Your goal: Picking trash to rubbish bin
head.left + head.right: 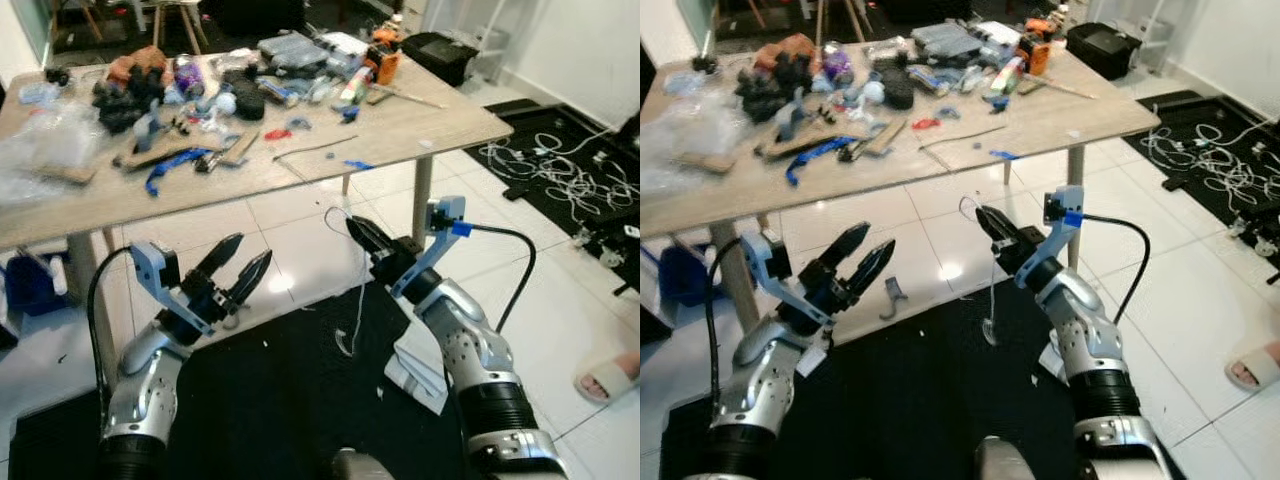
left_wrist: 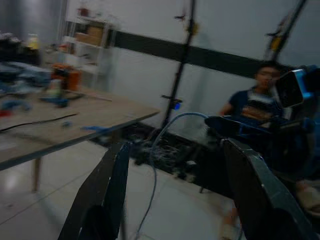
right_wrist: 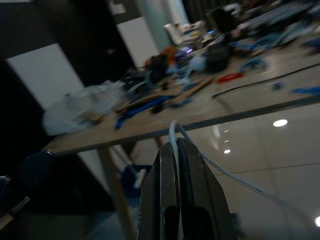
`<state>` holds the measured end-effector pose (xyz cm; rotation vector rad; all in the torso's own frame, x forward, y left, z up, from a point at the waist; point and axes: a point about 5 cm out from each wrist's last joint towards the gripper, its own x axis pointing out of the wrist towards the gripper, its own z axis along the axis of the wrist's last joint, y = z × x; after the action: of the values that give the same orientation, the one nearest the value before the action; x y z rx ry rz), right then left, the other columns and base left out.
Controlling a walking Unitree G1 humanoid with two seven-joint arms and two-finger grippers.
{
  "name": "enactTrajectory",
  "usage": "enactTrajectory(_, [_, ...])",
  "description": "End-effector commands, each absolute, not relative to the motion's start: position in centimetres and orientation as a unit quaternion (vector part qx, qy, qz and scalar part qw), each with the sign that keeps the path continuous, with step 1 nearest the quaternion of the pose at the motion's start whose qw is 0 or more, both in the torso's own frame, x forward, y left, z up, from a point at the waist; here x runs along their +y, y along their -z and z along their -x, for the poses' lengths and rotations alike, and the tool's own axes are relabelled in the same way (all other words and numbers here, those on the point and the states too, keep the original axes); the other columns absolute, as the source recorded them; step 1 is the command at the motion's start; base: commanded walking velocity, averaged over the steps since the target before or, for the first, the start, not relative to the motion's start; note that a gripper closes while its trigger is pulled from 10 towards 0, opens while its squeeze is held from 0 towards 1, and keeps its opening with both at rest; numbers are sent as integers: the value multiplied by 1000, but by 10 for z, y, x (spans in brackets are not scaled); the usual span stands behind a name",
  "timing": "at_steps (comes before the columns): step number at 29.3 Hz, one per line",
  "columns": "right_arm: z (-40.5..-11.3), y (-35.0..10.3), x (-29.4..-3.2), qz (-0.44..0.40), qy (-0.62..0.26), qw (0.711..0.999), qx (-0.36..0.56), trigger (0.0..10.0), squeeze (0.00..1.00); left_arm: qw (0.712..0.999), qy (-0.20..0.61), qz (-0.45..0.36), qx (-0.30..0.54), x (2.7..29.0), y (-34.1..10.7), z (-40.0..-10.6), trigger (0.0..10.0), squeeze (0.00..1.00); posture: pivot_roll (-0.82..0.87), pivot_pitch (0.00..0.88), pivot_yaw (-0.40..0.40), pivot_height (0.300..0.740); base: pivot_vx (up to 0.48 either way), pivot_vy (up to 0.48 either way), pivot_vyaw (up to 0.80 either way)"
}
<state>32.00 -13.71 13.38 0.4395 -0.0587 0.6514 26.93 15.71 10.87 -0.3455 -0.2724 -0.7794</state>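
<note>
Right gripper (image 1: 362,232) held up in front of the wooden table (image 1: 440,125), long black fingers pressed tight together on a thin white wire (image 1: 359,300). Wire pinched at the very tips, looping up a little above them, then hanging down loose and wavy toward the black mat (image 1: 290,390) on the floor. In the right wrist view, same thin pale wire (image 3: 173,134) squeezed between the two dark fingers, one end trailing off to the side.

Left gripper (image 1: 238,268) raised too, off to the left and well apart from the wire, its two pointy black fingers spread wide with nothing between them. In the left wrist view, both fingers (image 2: 107,185) standing far apart, with a person (image 2: 260,100) in a dark shirt sitting blurry in the background.

Table top pale and flat, with a messy pile of things at the far side: a crinkly clear plastic bag (image 1: 40,145), a blue strap (image 1: 170,165), a long thin dark stick (image 1: 315,150), dark lumpy bits, small boxes. Floor made of shiny white tiles (image 1: 280,225). Tangle of white cables (image 1: 560,165) on another dark mat at the far right. A foot in a pale sandal (image 1: 610,378) at the right edge. Folded white paper (image 1: 420,370) lying on the mat just beside the right arm.
</note>
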Motion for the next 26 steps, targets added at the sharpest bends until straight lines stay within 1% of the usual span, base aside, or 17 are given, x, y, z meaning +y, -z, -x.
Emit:
enactTrajectory(1, [-321, -135, -136, -218, -320, 922, -32, 10000, 0, 901, 378, 168, -130, 159, -105, -268, 10000, 0, 2, 0, -21, 740, 0, 0, -800])
enactTrajectory(26, [-322, -135, -136, -220, -324, 920, -31, 10000, 0, 897, 390, 158, -138, 159, -100, -268, 10000, 0, 1, 0, -21, 740, 0, 0, -800])
